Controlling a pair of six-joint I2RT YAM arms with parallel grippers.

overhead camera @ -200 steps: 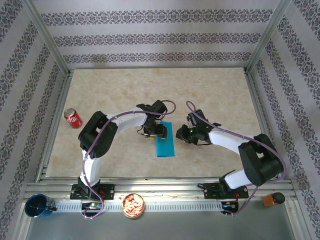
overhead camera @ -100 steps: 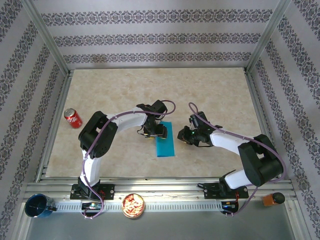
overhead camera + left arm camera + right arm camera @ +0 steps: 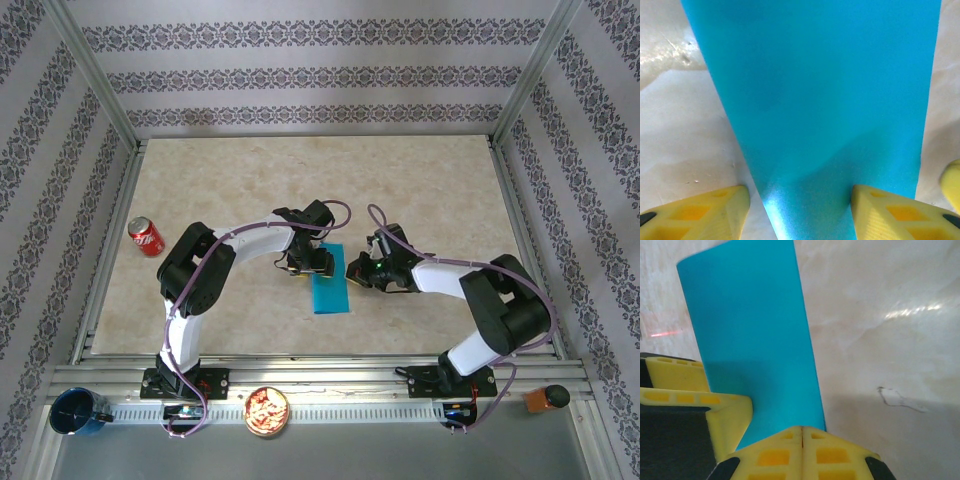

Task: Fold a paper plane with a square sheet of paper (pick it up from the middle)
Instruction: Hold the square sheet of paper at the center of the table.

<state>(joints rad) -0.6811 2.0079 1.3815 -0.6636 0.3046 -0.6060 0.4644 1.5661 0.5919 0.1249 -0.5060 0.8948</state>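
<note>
The square sheet of paper [image 3: 330, 287] lies on the table as a narrow turquoise strip, folded over lengthwise. My left gripper [image 3: 309, 264] is down at its far left part. In the left wrist view it stands open [image 3: 797, 212]. One yellow finger [image 3: 700, 212] is on the bare table and the other [image 3: 890, 215] is on the paper [image 3: 825, 100]. My right gripper [image 3: 357, 270] is at the strip's right edge. Its tips are pressed together [image 3: 802, 432] right at the paper's long edge [image 3: 755, 340]. I cannot tell whether paper is pinched between them.
A red soda can [image 3: 146, 237] stands at the table's left side. On the near rail are a dark blue cup [image 3: 75, 412], a bowl of snacks [image 3: 267, 411] and an orange object [image 3: 543, 398]. Metal frame posts and patterned walls ring the marble table [image 3: 420, 180].
My right gripper has slid left to the paper's right edge and closed its fingers. The left gripper and the paper have stayed where they were.
</note>
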